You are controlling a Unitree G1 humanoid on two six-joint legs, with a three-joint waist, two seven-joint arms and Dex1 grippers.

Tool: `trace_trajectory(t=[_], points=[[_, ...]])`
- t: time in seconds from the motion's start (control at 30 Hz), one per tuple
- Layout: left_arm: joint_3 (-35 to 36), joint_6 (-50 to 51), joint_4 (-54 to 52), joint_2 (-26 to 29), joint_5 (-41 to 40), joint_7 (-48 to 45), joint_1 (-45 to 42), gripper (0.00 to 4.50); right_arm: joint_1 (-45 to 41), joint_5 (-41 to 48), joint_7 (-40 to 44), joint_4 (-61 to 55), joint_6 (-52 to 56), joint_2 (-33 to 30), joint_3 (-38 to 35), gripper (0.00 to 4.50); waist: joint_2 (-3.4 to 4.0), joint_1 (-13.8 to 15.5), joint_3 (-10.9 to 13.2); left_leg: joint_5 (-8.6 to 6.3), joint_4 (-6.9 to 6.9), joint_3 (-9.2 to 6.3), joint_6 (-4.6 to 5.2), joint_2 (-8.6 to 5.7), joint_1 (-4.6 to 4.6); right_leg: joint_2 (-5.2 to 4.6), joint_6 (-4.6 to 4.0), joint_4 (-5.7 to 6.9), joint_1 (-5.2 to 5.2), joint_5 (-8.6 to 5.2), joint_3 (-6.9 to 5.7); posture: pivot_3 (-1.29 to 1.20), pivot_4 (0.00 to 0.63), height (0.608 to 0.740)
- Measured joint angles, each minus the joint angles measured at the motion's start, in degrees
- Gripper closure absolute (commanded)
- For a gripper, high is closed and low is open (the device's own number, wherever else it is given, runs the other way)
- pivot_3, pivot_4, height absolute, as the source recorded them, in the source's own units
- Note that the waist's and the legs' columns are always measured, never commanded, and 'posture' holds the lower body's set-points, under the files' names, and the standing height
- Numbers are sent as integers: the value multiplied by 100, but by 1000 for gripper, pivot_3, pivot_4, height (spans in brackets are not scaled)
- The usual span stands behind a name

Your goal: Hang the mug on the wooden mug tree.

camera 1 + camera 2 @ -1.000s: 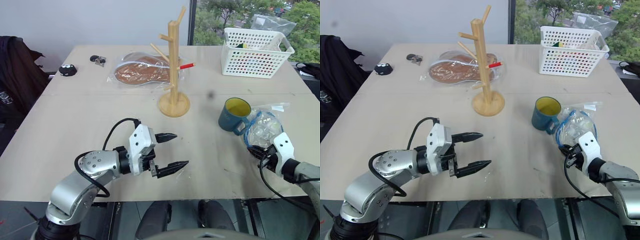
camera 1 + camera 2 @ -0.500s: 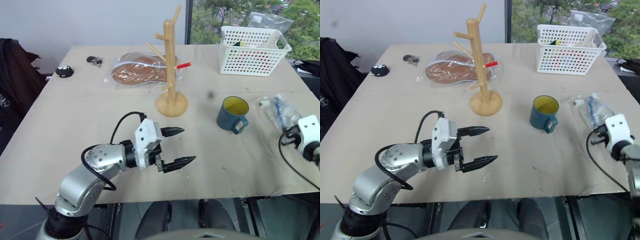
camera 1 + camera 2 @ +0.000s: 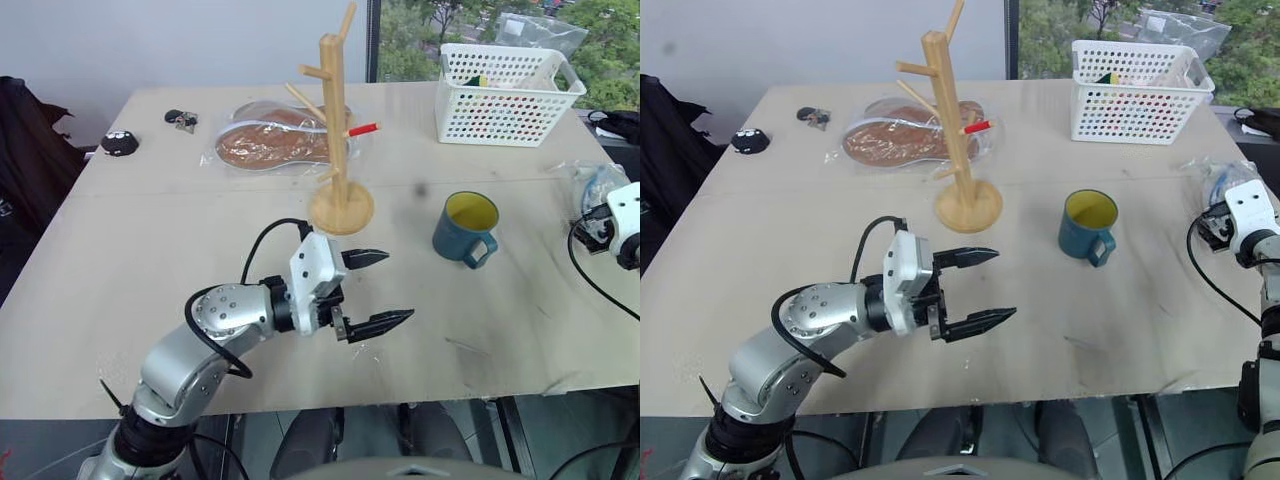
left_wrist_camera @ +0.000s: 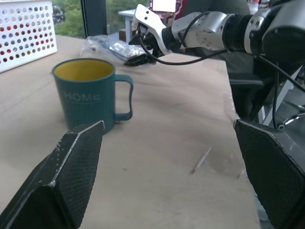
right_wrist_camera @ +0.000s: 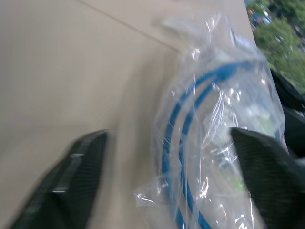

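A pale beige wooden tabletop point(image 3: 150, 250) fills the room's middle. Behind its far edge stands a plain white wall point(image 3: 180, 40). Right of that wall, a window point(image 3: 400, 40) shows green trees. A dark garment point(image 3: 25, 150) hangs beside the tabletop's left edge.

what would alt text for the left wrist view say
A teal mug with a yellow inside stands upright on a wooden table, handle toward the robot's right end effector beyond it, framed by the left end effector's two open black fingers.
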Motion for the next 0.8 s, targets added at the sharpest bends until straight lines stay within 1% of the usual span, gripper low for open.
trace_trajectory(t=[0.13,0.2,0.23,0.3,0.33,0.37,0.43,0.47,0.5,0.53,0.57,0.67,0.8], points=[[-31,5,-172,-89,1,204,239,0,1564,887,304,-2665,1200,104,-500,63,5,25,-3,-6,0,-13,9,9,1,8,-1,7,1,0,-6,0,150,740],[-13,0,-279,6,74,260,518,0,2707,1519,333,-4502,2183,296,-706,63,7,34,-4,-13,-4,-20,21,10,-1,9,-1,7,-1,-1,-11,0,150,740],[-13,1,-297,57,122,278,602,0,3083,1774,296,-5189,2624,396,-727,63,11,24,-2,-15,-3,-15,24,9,1,8,-1,7,0,-1,-7,0,150,740],[-10,-15,-312,68,179,311,631,0,3434,2057,131,-5990,3168,539,-766,63,13,9,0,-16,3,-4,27,7,2,6,0,6,0,-1,3,0,150,740],[2,-57,-327,69,246,340,691,0,3712,2316,-77,-6801,3616,745,-744,63,9,6,-1,-16,7,-5,27,8,8,8,1,6,6,-1,2,0,150,740],[-2,-58,-325,69,263,343,695,0,3744,2387,-111,-6976,3719,795,-707,63,8,-1,0,-16,13,-5,27,8,13,9,1,6,12,-1,1,0,150,740],[-13,-101,-324,66,271,325,692,0,3748,2512,-551,-7573,4145,1139,-618,63,1,-2,-3,-16,19,-7,28,8,22,10,-16,6,24,-11,-2,0,150,740],[-22,-120,-322,61,271,310,679,0,3679,2542,-871,-7859,4368,1372,-454,63,-1,-1,-3,-17,23,-11,28,7,28,10,-18,5,34,-13,-7,0,150,740],[-33,-125,-306,60,274,244,594,0,3456,2484,-1415,-8059,4646,1853,-208,63,-8,1,-4,-16,25,-16,27,7,26,11,-19,6,34,-13,-12,0,150,740],[-34,-131,-299,62,275,223,545,0,3368,2449,-1617,-8104,4726,2018,-96,63,-8,3,-4,-16,25,-17,27,5,26,11,-19,6,33,-13,-12,0,150,740],[-33,-155,-260,63,276,185,465,0,3181,2289,-2055,-8128,4878,2335,68,63,-7,4,-4,-15,24,-18,24,4,25,10,-14,5,33,-10,-14,0,150,740],[-25,-164,-185,73,280,119,383,0,2993,1946,-2579,-8108,4987,2521,242,63,-6,48,-3,-1,23,-26,0,-5,14,8,1,3,25,-2,-17,0,150,740],[-16,-170,-140,108,282,102,359,0,2942,1598,-2890,-7934,4964,2726,357,63,-6,41,-3,0,4,-24,-3,-4,1,8,1,1,1,-2,-17,0,150,740]])
